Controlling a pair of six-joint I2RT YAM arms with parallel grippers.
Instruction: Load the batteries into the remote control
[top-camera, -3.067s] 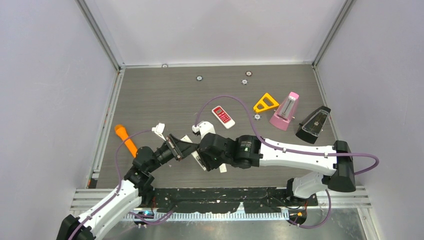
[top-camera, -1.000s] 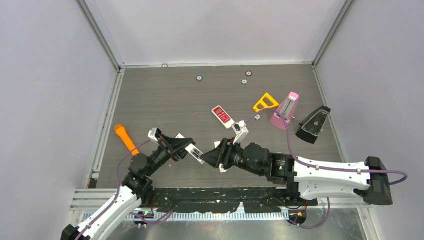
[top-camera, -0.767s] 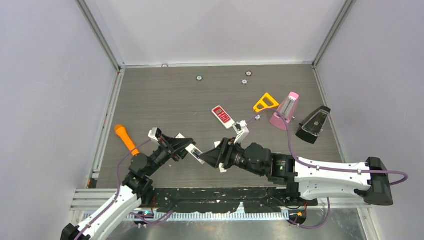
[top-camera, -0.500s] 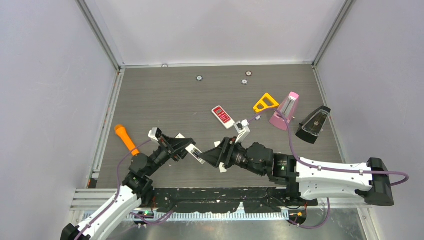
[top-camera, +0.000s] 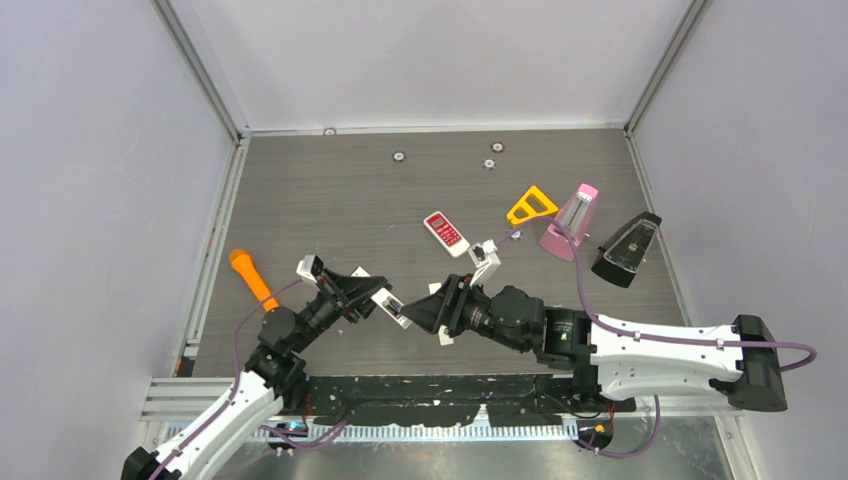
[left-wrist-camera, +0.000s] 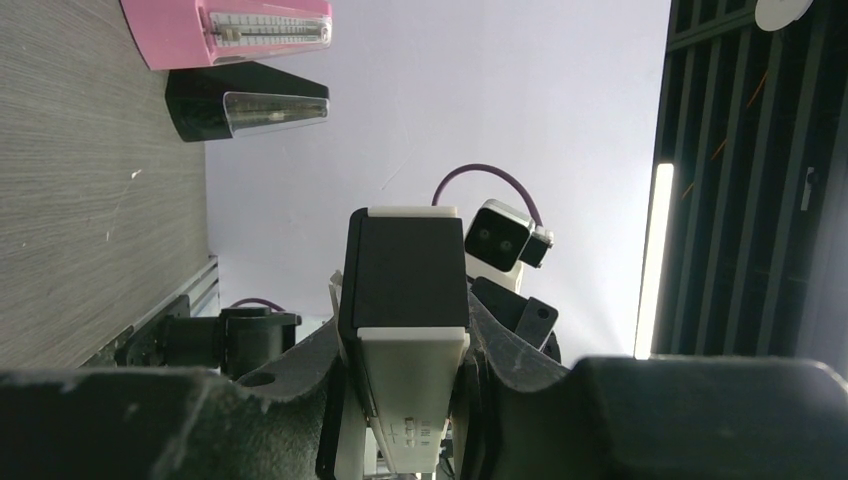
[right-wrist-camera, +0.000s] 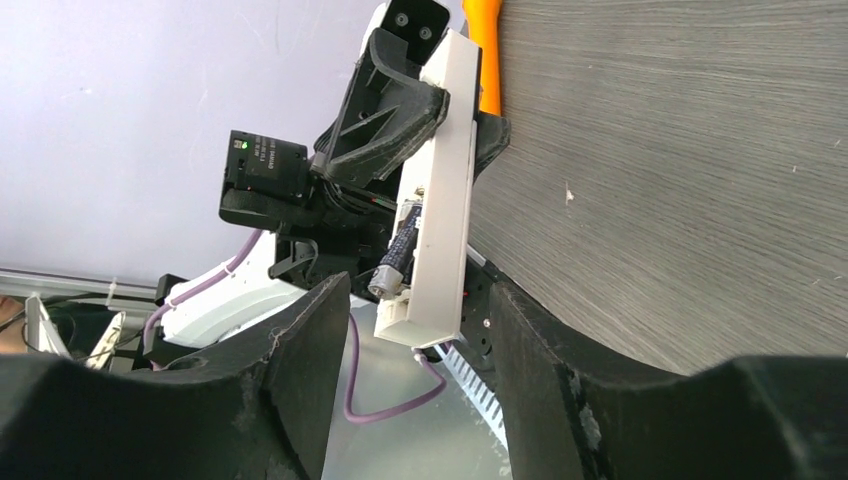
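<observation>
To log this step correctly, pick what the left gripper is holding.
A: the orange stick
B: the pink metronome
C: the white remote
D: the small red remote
C: the left gripper is closed on the white remote, with a finger pressed against each of the remote's long sides in the left wrist view.

Left wrist cam just fit the remote (left-wrist-camera: 405, 300) in above the bottom edge. On the right wrist cam the orange stick (right-wrist-camera: 484, 50) was mostly hidden behind it, and I couldn't tell if the battery (right-wrist-camera: 395, 262) had a second one alongside.
</observation>
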